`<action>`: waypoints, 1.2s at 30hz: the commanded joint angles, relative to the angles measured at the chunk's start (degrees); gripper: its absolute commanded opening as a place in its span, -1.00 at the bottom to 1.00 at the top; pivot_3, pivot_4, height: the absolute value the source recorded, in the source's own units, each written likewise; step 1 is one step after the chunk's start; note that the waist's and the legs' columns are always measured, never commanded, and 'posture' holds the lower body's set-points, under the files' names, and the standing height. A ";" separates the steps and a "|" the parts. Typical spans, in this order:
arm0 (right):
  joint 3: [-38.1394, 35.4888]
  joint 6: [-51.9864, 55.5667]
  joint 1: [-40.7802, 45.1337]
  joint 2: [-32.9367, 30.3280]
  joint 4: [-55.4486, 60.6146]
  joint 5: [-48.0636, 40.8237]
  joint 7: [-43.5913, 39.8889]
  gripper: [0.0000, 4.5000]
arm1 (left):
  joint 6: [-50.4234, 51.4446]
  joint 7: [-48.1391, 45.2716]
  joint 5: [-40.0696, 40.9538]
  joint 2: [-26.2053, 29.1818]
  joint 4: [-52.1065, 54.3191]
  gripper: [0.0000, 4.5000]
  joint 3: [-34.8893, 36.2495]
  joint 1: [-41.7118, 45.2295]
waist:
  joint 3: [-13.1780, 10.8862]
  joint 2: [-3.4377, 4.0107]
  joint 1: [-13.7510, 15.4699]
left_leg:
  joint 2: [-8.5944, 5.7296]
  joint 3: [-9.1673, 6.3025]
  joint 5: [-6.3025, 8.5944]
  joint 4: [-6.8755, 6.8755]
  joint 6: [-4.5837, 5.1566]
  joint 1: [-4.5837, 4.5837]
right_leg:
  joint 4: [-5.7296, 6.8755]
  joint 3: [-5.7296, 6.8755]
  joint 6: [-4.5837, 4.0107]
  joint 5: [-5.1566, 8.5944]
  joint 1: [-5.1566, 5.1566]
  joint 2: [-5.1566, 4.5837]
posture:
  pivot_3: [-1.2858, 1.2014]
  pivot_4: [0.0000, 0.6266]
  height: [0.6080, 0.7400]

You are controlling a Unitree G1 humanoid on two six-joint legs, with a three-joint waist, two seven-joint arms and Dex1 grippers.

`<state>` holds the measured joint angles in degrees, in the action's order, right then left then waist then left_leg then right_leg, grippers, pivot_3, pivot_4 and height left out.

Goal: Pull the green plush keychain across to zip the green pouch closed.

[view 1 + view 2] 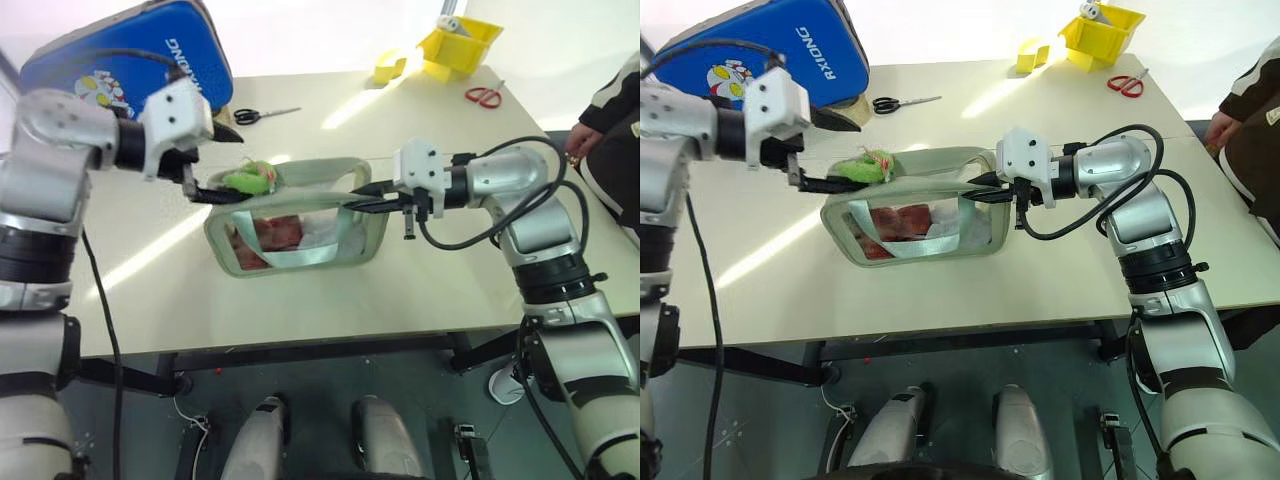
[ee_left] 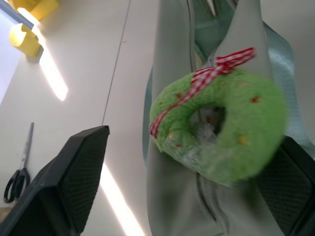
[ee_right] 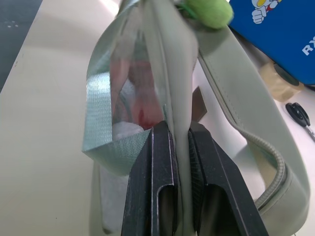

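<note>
My right gripper (image 1: pixel 352 201) clamps the green pouch (image 1: pixel 300 225) rim to brace it on the table (image 1: pixel 420 290), while my left gripper (image 2: pixel 187 162) stands open around the green plush keychain (image 2: pixel 219 132) at the pouch's left end.

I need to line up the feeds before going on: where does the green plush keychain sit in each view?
Left eye view: green plush keychain at the green pouch's top left end.
Right eye view: keychain, same end.
Left wrist view: keychain, centre right, large.
Right wrist view: keychain at the top edge.
Shared landmark: the green pouch.
</note>
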<state>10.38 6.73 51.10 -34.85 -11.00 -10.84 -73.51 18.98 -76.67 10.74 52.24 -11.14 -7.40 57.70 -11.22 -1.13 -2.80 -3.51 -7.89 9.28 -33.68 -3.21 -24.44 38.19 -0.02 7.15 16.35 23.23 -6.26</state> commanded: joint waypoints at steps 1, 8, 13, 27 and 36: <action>-1.94 -1.34 1.96 -0.38 0.92 -0.82 0.27 -1.00 | 2.18 -0.39 1.63 2.81 -0.80 0.98 4.33 2.67 | 0.00 0.00 0.00 | 0.01 0.00 0.00 0.00 0.00 0.00 | 0.00 0.00 0.00 0.00 0.00 0.01 | 0.03 -0.52 1.00; -1.86 -1.60 2.22 -0.57 0.25 -0.82 -0.08 -1.00 | 11.44 -1.18 7.74 6.82 6.29 0.98 9.55 -2.67 | 0.00 0.00 0.00 | 0.02 0.00 0.00 0.00 0.00 0.00 | 0.00 0.00 0.00 0.00 0.00 0.01 | 0.03 -0.52 1.00; -1.76 -1.79 2.32 -0.77 -0.18 -0.74 -0.39 -1.00 | 17.40 1.25 10.68 9.91 14.37 0.98 13.62 -13.38 | -0.01 0.01 -0.09 | 0.07 -0.01 0.00 0.00 0.00 0.00 | 0.01 -0.01 -0.01 0.00 0.00 0.04 | 0.03 -0.52 1.00; -1.35 -2.09 3.45 0.13 -1.41 -0.37 -1.10 -1.00 | 16.63 12.35 10.06 2.83 17.83 0.63 12.51 -24.69 | -0.01 0.01 0.28 | 0.20 -0.02 0.01 -0.07 -0.01 -0.01 | -0.07 -0.02 -0.17 -0.10 -0.02 0.17 | 0.03 -0.52 1.00; -1.71 -1.18 2.66 -0.61 -0.28 -0.32 -0.65 -1.00 | 14.14 13.52 7.93 2.31 13.75 -0.99 10.19 -20.84 | -0.01 0.01 0.24 | 0.23 -0.02 0.01 -0.08 -0.01 -0.01 | -0.08 -0.02 -0.20 -0.12 -0.01 0.23 | 0.03 -0.52 1.00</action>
<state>10.39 5.81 52.53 -34.85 -13.50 -10.32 -74.51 34.65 -64.39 19.97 54.36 3.01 2.42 35.28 -11.23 -1.12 -2.56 -3.28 -7.91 9.29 -33.76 -3.22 -24.45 38.11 -0.04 6.95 16.24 23.22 -6.03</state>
